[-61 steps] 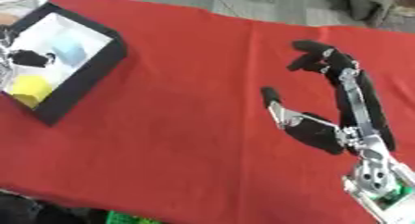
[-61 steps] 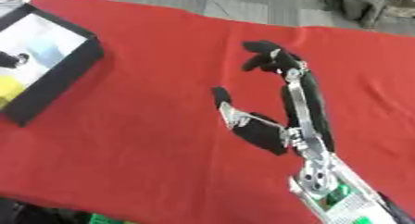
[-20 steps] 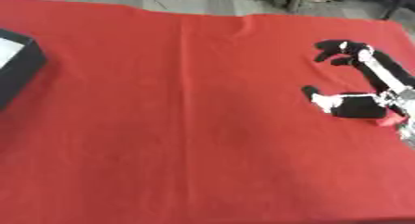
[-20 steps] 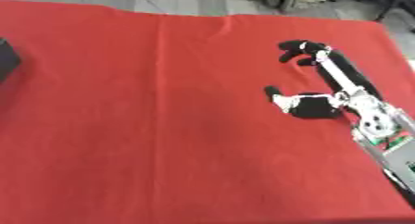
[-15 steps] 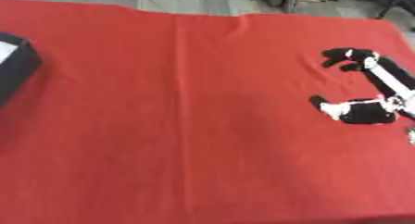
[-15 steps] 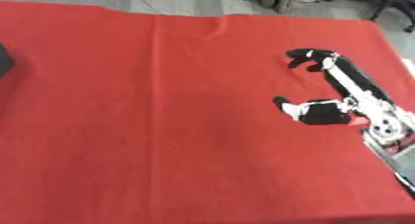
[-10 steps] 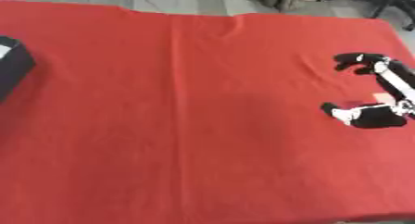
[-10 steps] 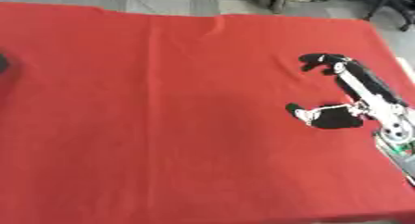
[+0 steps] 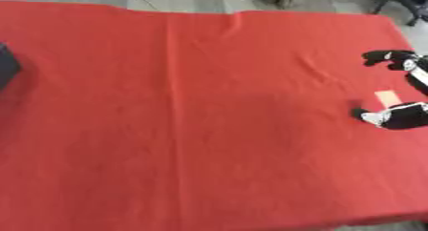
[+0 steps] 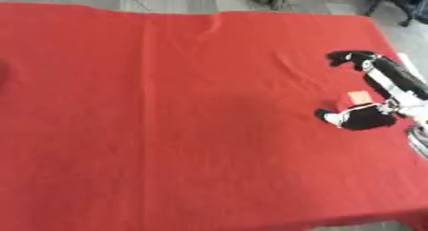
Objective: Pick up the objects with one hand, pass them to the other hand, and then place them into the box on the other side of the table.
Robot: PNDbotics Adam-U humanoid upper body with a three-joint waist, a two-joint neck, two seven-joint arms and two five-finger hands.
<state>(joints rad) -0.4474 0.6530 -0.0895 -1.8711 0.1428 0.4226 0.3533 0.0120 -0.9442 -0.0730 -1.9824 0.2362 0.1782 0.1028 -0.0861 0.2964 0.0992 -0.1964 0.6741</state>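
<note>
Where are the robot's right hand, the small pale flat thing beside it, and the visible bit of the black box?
right hand (image 10: 380, 99), right eye view, on its palm.
small pale flat thing (image 10: 360, 97), right eye view, on its middle.
black box (image 9: 6, 67), left eye view, on the dark corner at the left edge.

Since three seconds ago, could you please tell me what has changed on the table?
Mostly the camera swung right: the box has slid to the left edge, only a dark corner showing. The right hand now hovers open over a small tan thing near the right edge. The red cloth is unchanged.
</note>
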